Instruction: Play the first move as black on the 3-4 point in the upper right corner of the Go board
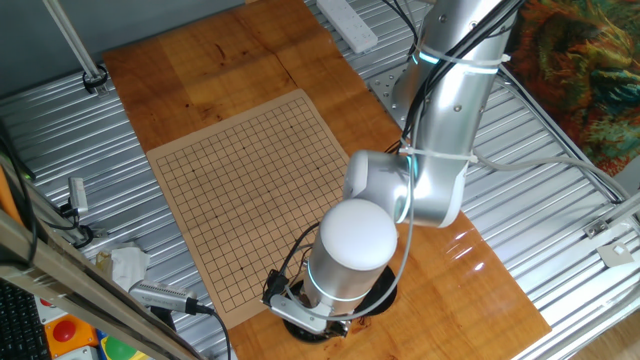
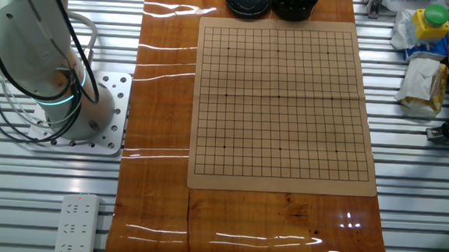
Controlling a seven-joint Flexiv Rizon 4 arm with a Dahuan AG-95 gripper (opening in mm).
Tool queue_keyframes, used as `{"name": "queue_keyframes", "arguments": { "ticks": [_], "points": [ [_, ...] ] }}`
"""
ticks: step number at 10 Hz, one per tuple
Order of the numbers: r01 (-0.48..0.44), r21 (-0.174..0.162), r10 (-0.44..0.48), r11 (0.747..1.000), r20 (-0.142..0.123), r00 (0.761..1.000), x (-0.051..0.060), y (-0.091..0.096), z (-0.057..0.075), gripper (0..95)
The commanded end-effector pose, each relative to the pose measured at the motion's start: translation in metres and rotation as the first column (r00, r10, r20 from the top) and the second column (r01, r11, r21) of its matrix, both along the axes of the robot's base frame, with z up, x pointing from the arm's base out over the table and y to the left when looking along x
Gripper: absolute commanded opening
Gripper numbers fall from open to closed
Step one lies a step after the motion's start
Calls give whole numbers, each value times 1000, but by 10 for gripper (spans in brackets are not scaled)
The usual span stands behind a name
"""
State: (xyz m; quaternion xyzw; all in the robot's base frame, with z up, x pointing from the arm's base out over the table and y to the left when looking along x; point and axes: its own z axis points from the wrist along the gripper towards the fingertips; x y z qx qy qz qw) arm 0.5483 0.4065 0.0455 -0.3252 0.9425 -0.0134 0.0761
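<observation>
Board (image 2: 280, 106) sits flat on my glossy orange-brown tabletop (image 2: 164, 99), and from the other fixed view I can read every line of its grid: not one stone on it, all intersections bare. At the far edge of that view, just beyond the board's top border, I have two round black items side by side, a black lid (image 2: 248, 0) with a shiny domed face and, to its right, a black bowl (image 2: 294, 2) that looks to hold the black stones, though I can't pick out single stones in there; it's all one dark mass.

Switching to the one fixed view, my arm (image 1: 440, 150) folds down over the near corner of the table, its white rounded wrist housing (image 1: 357, 240) with the cyan light ring blocking most of what is below. Gripper (image 1: 310, 318) is tucked under that housing, right at the board's corner, over a dark round shape at the table edge. I can't tell whether the fingers are apart or together; the wrist hides them, and cables loop across the little that shows.

Off to the side, a white power strip (image 2: 78, 226) lies on the ribbed metal bench (image 2: 42, 177), with clutter past the board's right edge.
</observation>
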Motion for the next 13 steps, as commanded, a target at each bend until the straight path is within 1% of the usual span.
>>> {"name": "queue_keyframes", "arguments": {
  "ticks": [1,7,8,11,12,13],
  "points": [
    [-1,-4,1,1000,-2,1000,0,0,0,0],
    [-6,-12,6,1000,-5,1000,0,0,2,0],
    [-8,-13,8,1000,-6,1000,0,0,3,190],
    [2,-16,-3,1000,-14,1000,0,-2,4,190],
    [12,-20,-13,1000,-26,1000,0,-2,6,190],
    [22,-25,-23,999,-31,999,-1,-3,7,190]
  ]
}}
